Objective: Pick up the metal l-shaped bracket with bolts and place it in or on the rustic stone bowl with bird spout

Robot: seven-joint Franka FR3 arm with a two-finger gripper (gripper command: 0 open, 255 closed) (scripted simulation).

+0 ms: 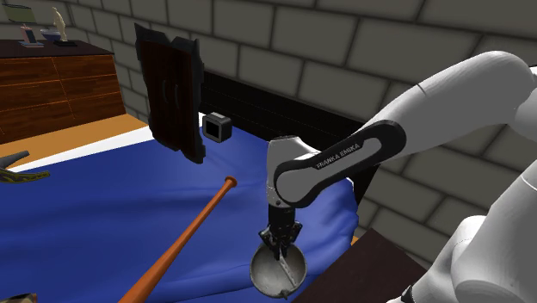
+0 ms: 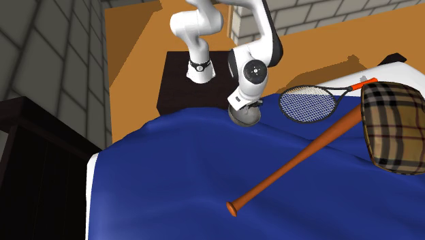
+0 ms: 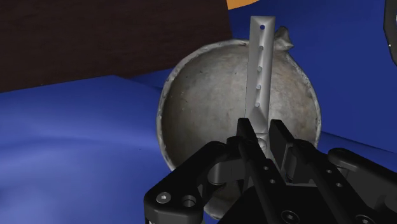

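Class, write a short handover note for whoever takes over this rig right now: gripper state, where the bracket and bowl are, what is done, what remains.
Gripper: jaws shut on the perforated grey bracket.
The bracket is held over the hollow of the grey bowl; whether the two touch cannot be told.
The bowl sits on the blue bed cover, near its edge.
Done: pick-up and carry to the bowl.
Left: open the jaws to release the bracket, then pull clear.

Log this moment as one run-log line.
phase: placing | gripper: shut on bracket | bracket: over bowl, not released | bowl: on blue bed near stand
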